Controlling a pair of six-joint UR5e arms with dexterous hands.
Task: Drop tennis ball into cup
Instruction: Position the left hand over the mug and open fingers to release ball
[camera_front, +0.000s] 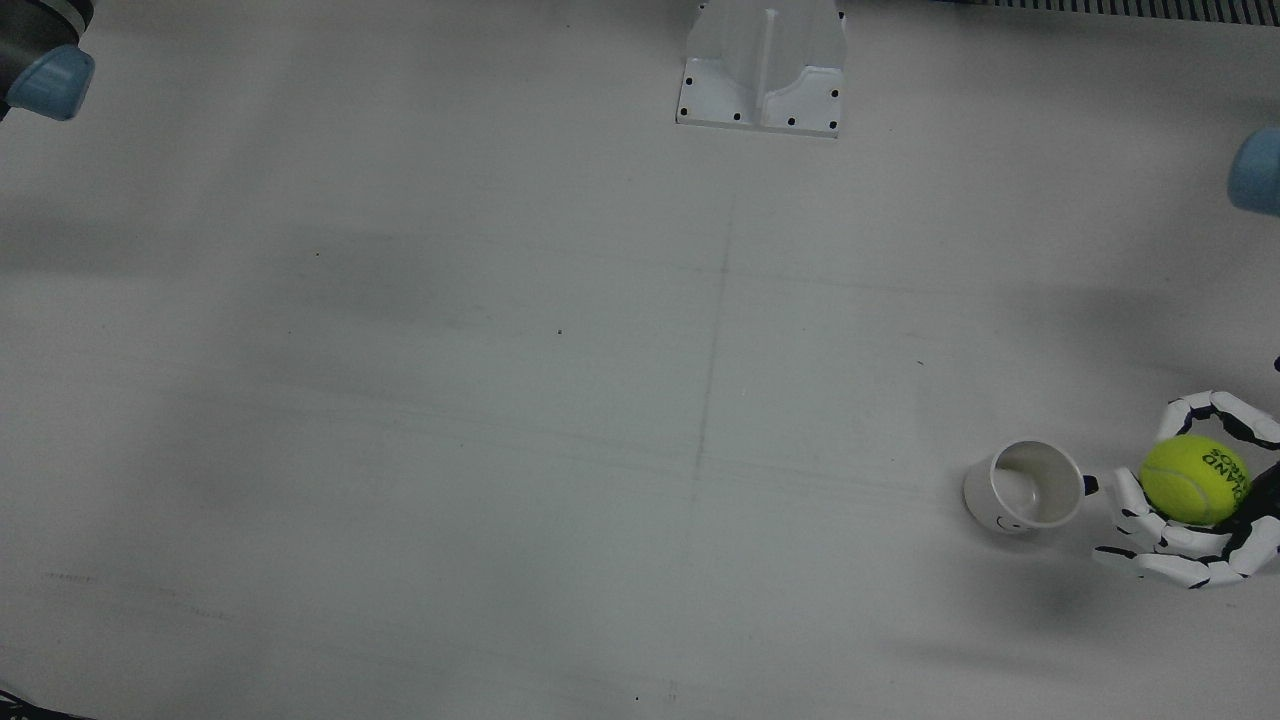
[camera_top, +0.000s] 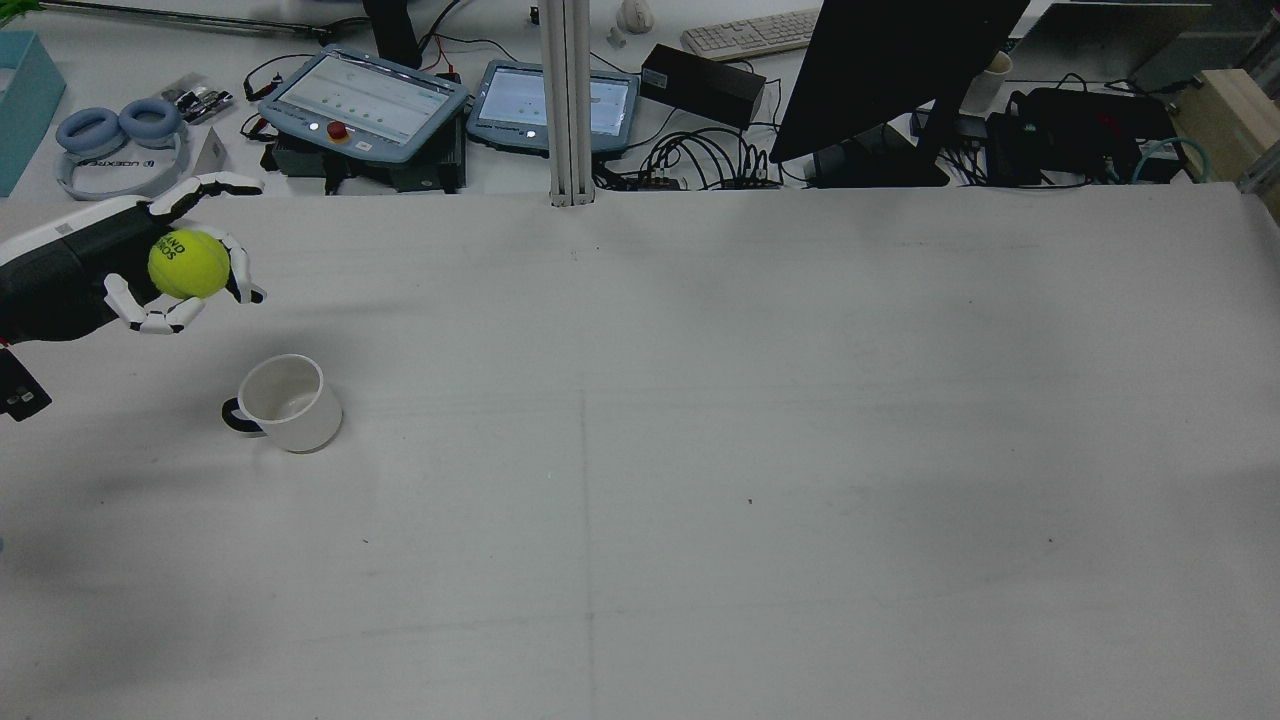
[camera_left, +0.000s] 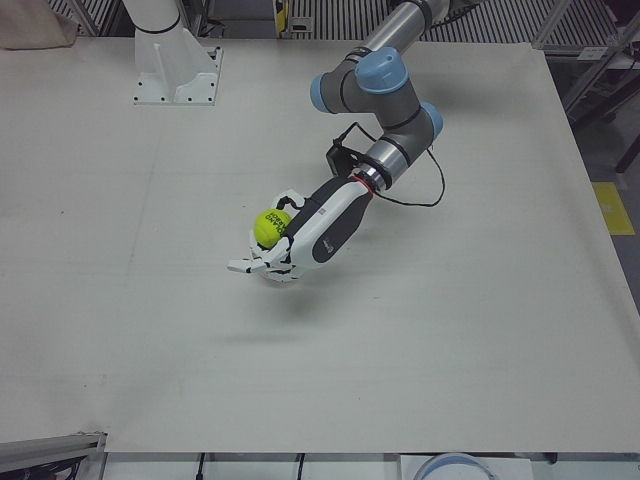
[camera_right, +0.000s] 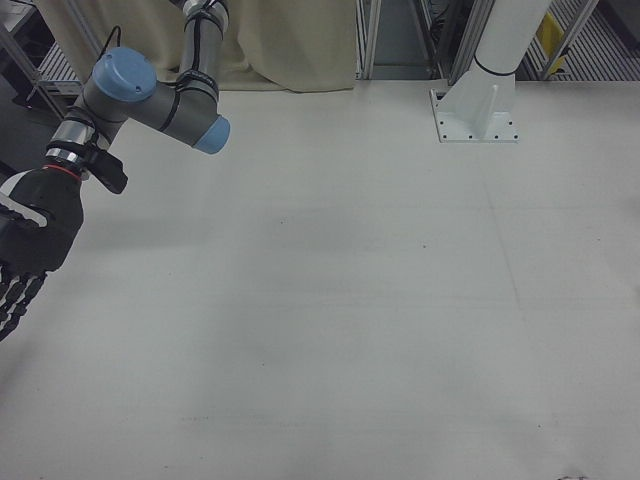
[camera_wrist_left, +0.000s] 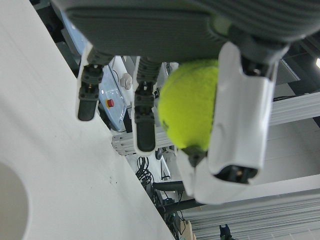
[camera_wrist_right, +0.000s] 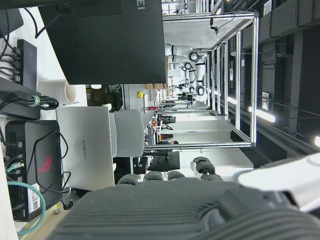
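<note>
Over on the far left of the table (camera_top: 700, 450), the left hand (camera_top: 150, 270) is cupping the tennis ball (camera_top: 188, 264), fingers curled around it, just beyond the upright white cup (camera_top: 285, 402). Whether the right hand (camera_right: 25, 255) is spread or closed, I cannot tell.

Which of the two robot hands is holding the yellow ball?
The left robot hand, at the rear view's left edge, holds the tennis ball above the table near the white cup. The right robot hand carries nothing.
</note>
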